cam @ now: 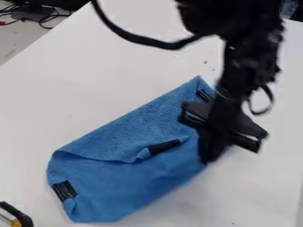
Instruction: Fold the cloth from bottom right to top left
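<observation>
White tabletop (77,93), probably cables (45,19) beyond

Black robot arm (251,55) extending from the view's top edge, wrist (228,108) angled downward, black gripper (211,151) oriented down, blurred at its tip

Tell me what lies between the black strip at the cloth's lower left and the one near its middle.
Only blue cloth, its folded flap's corner nearest the middle strip, in the camera view.

no lettering that could be read, no label, brand, number or sign that was legible
</observation>
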Robot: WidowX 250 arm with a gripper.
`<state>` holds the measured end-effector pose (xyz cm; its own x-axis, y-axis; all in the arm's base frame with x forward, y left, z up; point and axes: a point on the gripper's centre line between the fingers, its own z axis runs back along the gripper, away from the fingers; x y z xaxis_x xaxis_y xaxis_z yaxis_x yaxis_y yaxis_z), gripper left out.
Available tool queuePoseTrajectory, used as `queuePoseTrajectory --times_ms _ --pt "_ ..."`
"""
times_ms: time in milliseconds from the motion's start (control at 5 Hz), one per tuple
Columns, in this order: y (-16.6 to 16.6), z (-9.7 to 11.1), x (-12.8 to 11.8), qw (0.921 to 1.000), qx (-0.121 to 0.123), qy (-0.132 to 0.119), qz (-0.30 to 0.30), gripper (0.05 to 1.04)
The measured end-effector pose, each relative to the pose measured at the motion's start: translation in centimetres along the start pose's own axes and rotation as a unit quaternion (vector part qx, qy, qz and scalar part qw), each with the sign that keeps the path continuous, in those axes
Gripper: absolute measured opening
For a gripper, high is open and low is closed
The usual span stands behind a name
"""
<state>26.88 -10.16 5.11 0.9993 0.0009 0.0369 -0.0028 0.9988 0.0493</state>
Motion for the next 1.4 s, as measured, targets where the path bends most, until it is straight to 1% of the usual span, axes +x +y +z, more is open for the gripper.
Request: queuePoseTrajectory --times_ms 200,400,600,800,1000,1200,1400 --pt "4.3 -1.4 1.6 0.9995 -0.028 0.009 0.011 0.077" --pt "6.6 -4.4 2.6 0.9973 -0.062 0.04 -0.005 0.073" --pt "7.6 -5.3 3.7 0.9958 -0.081 0.042 -0.006 0.073" --pt "7.7 -5.7 3.9 0.9953 -0.085 0.044 -0.01 0.101" --pt "7.4 -5.3 4.1 0.9977 -0.052 0.036 -0.024 0.27" --pt "7.4 -4.0 3.8 0.9996 -0.008 0.021 -0.014 0.541" --pt "8.8 -1.8 3.6 0.9996 0.027 -0.01 -0.005 0.844"
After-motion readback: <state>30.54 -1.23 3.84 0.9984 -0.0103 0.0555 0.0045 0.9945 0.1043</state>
